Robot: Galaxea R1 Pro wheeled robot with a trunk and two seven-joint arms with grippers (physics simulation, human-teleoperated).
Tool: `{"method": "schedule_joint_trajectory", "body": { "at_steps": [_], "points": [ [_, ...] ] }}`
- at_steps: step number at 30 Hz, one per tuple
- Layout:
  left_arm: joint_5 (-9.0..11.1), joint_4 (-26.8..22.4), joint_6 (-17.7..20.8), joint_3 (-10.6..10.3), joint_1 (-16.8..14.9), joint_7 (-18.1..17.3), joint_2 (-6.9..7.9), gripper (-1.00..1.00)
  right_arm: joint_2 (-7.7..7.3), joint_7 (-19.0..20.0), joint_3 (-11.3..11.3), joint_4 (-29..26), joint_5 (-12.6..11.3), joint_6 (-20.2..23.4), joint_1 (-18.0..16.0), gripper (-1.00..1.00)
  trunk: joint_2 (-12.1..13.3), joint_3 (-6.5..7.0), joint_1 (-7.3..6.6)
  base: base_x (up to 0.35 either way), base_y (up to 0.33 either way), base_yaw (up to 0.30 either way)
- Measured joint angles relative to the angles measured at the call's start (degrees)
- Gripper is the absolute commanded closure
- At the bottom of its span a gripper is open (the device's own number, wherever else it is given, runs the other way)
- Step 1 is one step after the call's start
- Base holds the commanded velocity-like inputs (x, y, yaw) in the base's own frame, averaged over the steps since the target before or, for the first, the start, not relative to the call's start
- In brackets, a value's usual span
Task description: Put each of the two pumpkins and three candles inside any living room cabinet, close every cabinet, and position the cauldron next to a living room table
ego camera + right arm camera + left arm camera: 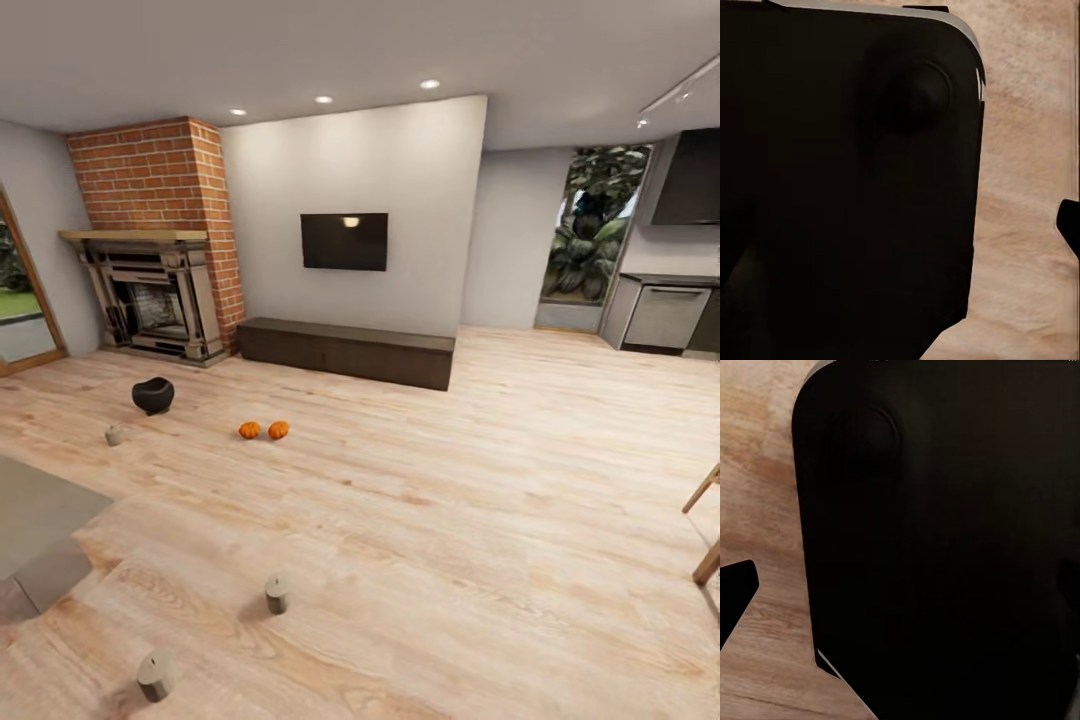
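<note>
living room seen from the head camera; task items spread over the wood floor, cabinet shut.
left to right: grey table [40, 505] corner at the left edge; one candle [115, 435] beside the black cauldron [153, 395], both in front of the brick fireplace [155, 290]; two more candles [155, 675] [277, 592] on the near floor; two pumpkins [250, 430] [279, 430] side by side, almost touching; long dark cabinet [345, 351] under the wall tv [344, 241], fronts flush. wrist views show dark robot housing over floor; finger state of either gripper cannot be told.
</note>
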Motion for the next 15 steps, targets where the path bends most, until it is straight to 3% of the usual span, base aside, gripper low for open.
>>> {"method": "schedule_joint_trajectory", "body": {
  "at_steps": [7,15],
  "points": [
    [0.0,-0.8,0.0,0.1,0.0,0.0,0.03,-1.0,0.0,0.0,0.0,0.0,0.0,0.0,0.0,-1.0,0.0,0.0,-0.01,0.262,-0.209,-0.051],
    [0.0,-0.9,0.0,0.0,0.0,0.0,0.03,-1.0,0.0,0.0,0.0,0.0,0.0,-0.1,0.0,-1.0,0.0,0.0,-0.01,0.334,-0.026,-0.06]
  ]
}}
